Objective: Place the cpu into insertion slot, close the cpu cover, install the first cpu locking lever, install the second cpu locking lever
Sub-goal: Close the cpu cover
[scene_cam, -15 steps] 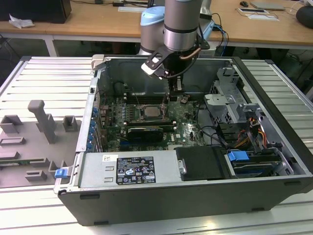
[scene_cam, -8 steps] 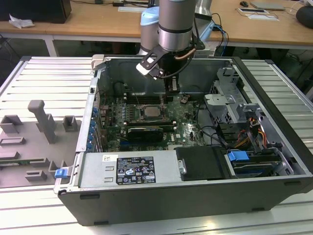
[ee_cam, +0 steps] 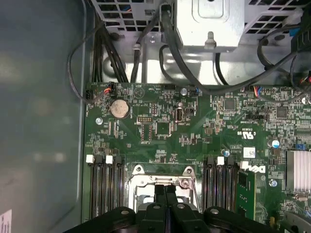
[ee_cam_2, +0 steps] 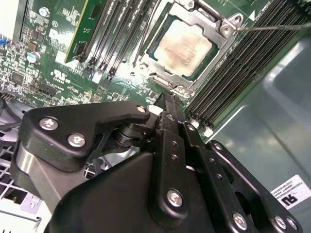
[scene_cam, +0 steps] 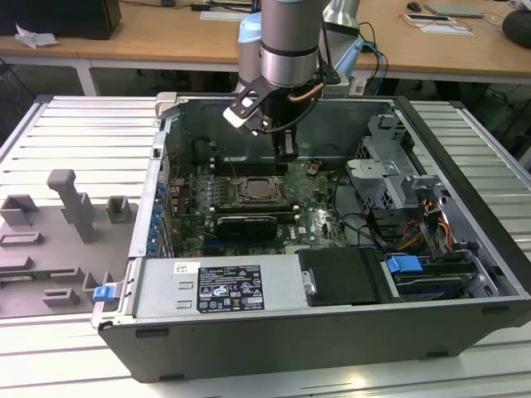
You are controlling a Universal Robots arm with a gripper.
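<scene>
The chip [ee_cam_2: 187, 43] lies flat in the socket [scene_cam: 262, 192], its pale metal top plain in the second wrist view, with the silver cover [ee_cam_2: 206, 17] down around it. The gripper [ee_cam_2: 167, 99] hangs close over the socket's edge, its black fingers [ee_cam: 159, 191] pressed together on nothing. The exterior view takes in the open computer case [scene_cam: 332, 332] around the green board [ee_cam: 194, 141]; the first wrist view adds a coin battery [ee_cam: 120, 108] beyond the socket.
</scene>
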